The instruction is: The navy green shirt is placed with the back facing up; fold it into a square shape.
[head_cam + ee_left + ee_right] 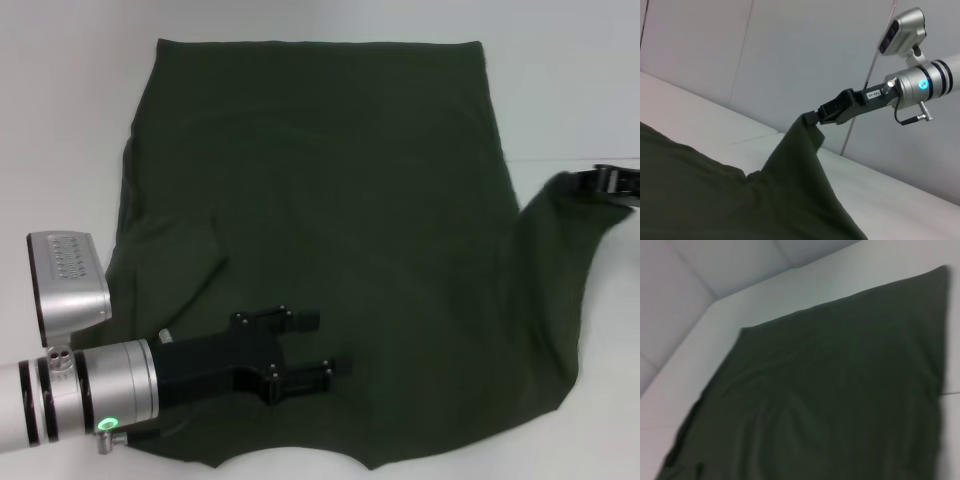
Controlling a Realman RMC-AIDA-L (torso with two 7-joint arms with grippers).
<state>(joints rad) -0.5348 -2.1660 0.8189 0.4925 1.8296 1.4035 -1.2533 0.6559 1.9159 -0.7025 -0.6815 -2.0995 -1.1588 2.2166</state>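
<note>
Right gripper [812,118] pinches navy green shirt [330,230] sleeve aloft, left gripper [325,345] wide above cloth; probably carry fold inward, taut.

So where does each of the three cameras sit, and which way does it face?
Head: high, looking down on the navy green shirt on the white table; left gripper hovers open, right gripper at the edge.
Left wrist: low, facing the right gripper lifting a shirt corner.
Right wrist: looks down along the shirt; no fingers.
All share the shirt.
</note>
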